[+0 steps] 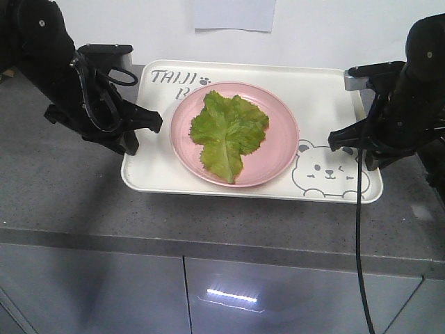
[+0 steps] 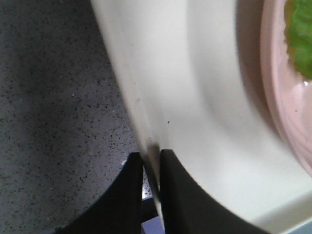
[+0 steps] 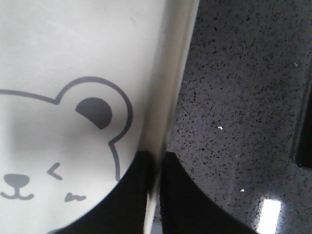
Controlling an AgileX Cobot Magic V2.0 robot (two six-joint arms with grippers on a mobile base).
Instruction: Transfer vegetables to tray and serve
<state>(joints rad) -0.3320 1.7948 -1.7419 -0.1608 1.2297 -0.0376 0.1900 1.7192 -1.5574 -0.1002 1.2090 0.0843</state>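
Note:
The cream-white tray [image 1: 323, 97] is held up above the grey counter, with its bear face at the front right. A round pink plate [image 1: 278, 149] sits on it, and the green lettuce leaf, the vegetables [image 1: 228, 132], lies flat in the plate. My left gripper [image 1: 144, 124] is at the tray's left rim. In the left wrist view that gripper [image 2: 152, 157] is shut on the rim of the tray [image 2: 195, 97], with the plate [image 2: 282, 97] and leaf [image 2: 302, 34] beyond. My right gripper [image 1: 344, 139] is at the right rim. The right wrist view shows it [image 3: 155, 160] shut on the rim of the tray [image 3: 73, 48].
The speckled grey counter [image 1: 62, 188] ends at a front edge above glossy cabinet doors [image 1: 222, 292]. A white sheet of paper [image 1: 233, 14] hangs on the back wall. A black cable [image 1: 359, 243] dangles from the right arm past the counter edge.

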